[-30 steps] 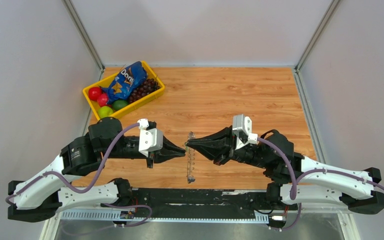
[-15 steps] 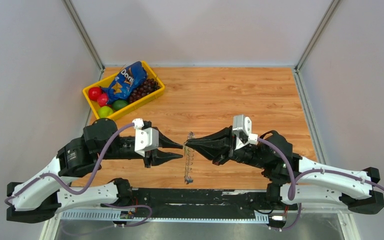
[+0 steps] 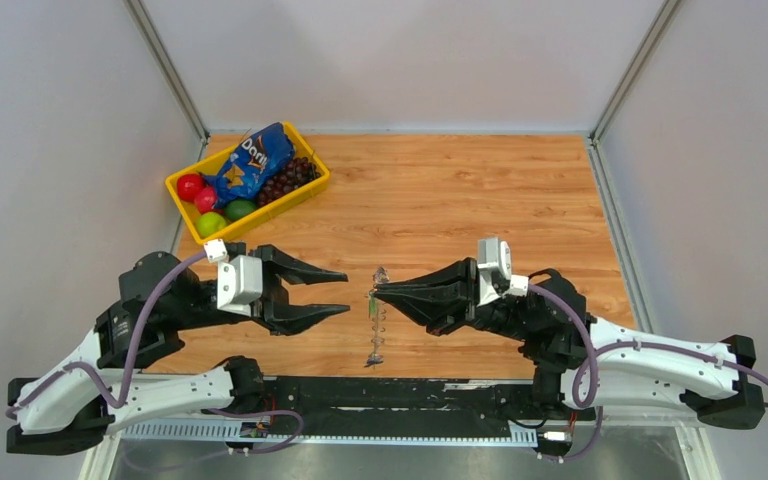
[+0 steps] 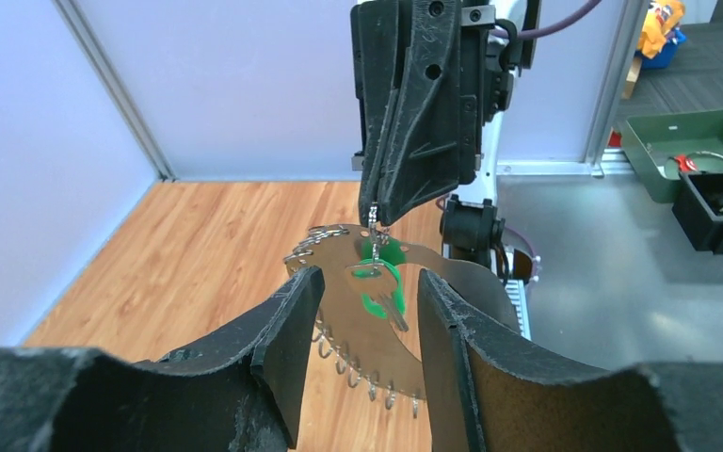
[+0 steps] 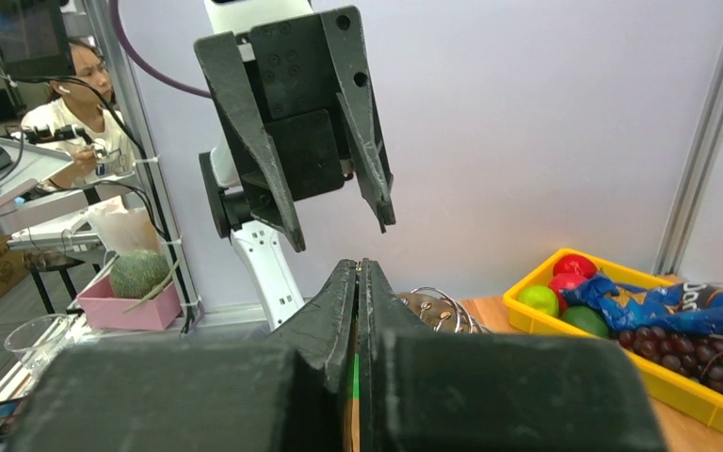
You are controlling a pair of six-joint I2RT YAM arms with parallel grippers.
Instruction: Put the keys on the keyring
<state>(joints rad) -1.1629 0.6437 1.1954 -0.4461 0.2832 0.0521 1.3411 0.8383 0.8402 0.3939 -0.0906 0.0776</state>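
Firmly, right tool (image 3: 373, 292) clamps the thin silvery keyring (image 4: 334, 250), green-tagged keys (image 4: 377, 284) dangling; left tool (image 3: 347, 292) gapes apart.

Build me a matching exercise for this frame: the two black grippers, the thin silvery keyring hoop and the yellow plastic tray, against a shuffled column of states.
Things:
1. left black two-finger gripper
2. right black two-finger gripper
3. thin silvery metal keyring hoop
4. yellow plastic tray

States:
A. holds a blue chip bag
B. open, apart from the hoop
C. shut, pinching the hoop
D. hanging in the air

Pairs: 1-B, 2-C, 3-D, 4-A
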